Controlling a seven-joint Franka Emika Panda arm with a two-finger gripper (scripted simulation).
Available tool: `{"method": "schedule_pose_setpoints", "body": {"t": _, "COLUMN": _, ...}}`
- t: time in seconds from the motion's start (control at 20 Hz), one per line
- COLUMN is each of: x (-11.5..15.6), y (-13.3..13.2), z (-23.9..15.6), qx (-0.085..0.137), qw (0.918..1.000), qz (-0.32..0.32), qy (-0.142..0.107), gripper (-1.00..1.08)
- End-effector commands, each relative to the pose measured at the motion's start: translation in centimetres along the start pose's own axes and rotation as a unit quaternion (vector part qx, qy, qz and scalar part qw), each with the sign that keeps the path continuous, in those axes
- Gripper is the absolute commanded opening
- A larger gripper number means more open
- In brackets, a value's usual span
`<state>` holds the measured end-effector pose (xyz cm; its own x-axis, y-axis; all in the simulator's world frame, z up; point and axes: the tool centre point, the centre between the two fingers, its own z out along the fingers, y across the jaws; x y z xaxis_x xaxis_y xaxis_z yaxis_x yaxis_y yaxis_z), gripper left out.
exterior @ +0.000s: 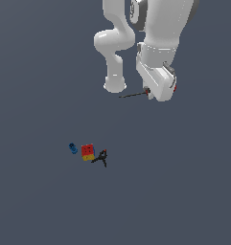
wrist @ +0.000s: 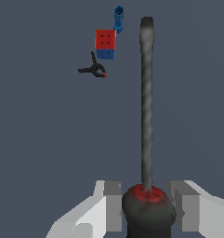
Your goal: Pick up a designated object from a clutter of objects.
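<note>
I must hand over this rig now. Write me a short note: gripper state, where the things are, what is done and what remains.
Gripper: shut on the screwdriver's handle; the shaft sticks out ahead.
Screwdriver: lifted off the floor and away from the clutter, up near the arm in the exterior view.
On the floor, in a row: blue cylinder, cube, black clamp.
Done: the pick.
Left: only hold it steady; nothing else to grasp.

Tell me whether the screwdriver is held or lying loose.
Held. The fingers sit closed on both sides of the screwdriver handle, away from the cube.
</note>
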<state>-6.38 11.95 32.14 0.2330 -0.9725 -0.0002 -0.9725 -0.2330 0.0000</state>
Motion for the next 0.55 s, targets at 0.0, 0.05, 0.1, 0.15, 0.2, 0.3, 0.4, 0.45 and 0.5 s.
{"method": "schedule_pose_setpoints", "body": {"t": 0.0, "x": 0.0, "y": 0.9, "z": -1.2, "qx": 0.0, "qw": 1.0, "qz": 0.0, "qy": 0.0, "gripper": -1.0}}
{"method": "schedule_pose_setpoints", "body": {"t": 0.05, "x": 0.0, "y": 1.1, "z": -1.6, "qx": 0.0, "qw": 1.0, "qz": 0.0, "qy": 0.0, "gripper": -1.0}}
{"method": "schedule_pose_setpoints", "body": {"t": 0.1, "x": 0.0, "y": 1.4, "z": -1.9, "qx": 0.0, "qw": 1.0, "qz": 0.0, "qy": 0.0, "gripper": -1.0}}
{"method": "schedule_pose_setpoints", "body": {"t": 0.15, "x": 0.0, "y": 1.6, "z": -2.2, "qx": 0.0, "qw": 1.0, "qz": 0.0, "qy": 0.0, "gripper": -1.0}}
{"method": "schedule_pose_setpoints", "body": {"t": 0.2, "x": 0.0, "y": 1.7, "z": -2.5, "qx": 0.0, "qw": 1.0, "qz": 0.0, "qy": 0.0, "gripper": -1.0}}
{"method": "schedule_pose_setpoints", "body": {"t": 0.3, "x": 0.0, "y": 2.0, "z": -2.9, "qx": 0.0, "qw": 1.0, "qz": 0.0, "qy": 0.0, "gripper": -1.0}}
{"method": "schedule_pose_setpoints", "body": {"t": 0.4, "x": 0.0, "y": 2.1, "z": -3.1, "qx": 0.0, "qw": 1.0, "qz": 0.0, "qy": 0.0, "gripper": -1.0}}
{"method": "schedule_pose_setpoints", "body": {"t": 0.45, "x": 0.0, "y": 2.1, "z": -3.2, "qx": 0.0, "qw": 1.0, "qz": 0.0, "qy": 0.0, "gripper": -1.0}}
{"method": "schedule_pose_setpoints", "body": {"t": 0.5, "x": 0.0, "y": 2.1, "z": -3.2, "qx": 0.0, "qw": 1.0, "qz": 0.0, "qy": 0.0, "gripper": -1.0}}
